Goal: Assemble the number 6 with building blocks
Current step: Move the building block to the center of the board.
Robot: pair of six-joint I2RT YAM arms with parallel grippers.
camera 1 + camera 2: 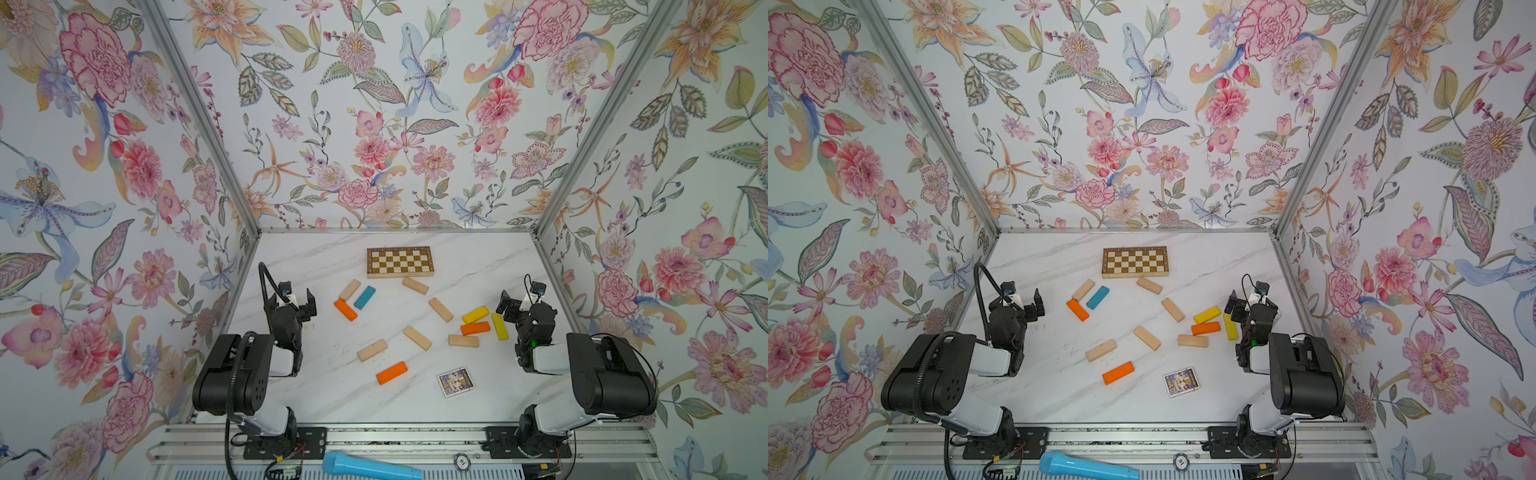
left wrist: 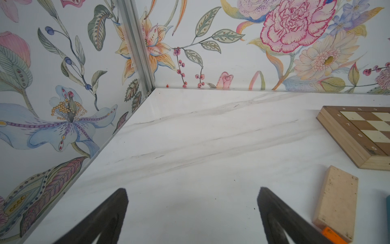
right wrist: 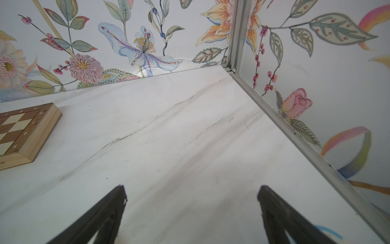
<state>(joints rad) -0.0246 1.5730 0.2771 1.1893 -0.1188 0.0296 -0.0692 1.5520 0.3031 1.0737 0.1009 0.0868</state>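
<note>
Building blocks (image 1: 417, 337) are lying scattered across the marble table (image 1: 316, 395), between two gaping claws.
Left gripper (image 1: 293, 300) is hovering with jaws wide apart, just left of the pale block (image 1: 349, 289), teal block (image 1: 364, 297) and orange block (image 1: 345, 310); its wrist view is cutting off the teal one. Right gripper (image 1: 519, 305) is hanging equally spread beside the yellow blocks (image 1: 500, 326).

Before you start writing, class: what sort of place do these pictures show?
Probably a robot test booth: flower-papered walls on aluminium posts enclose a marble-patterned tabletop, two robot arms are bolted to a front rail, and building blocks lie scattered between them.
</note>
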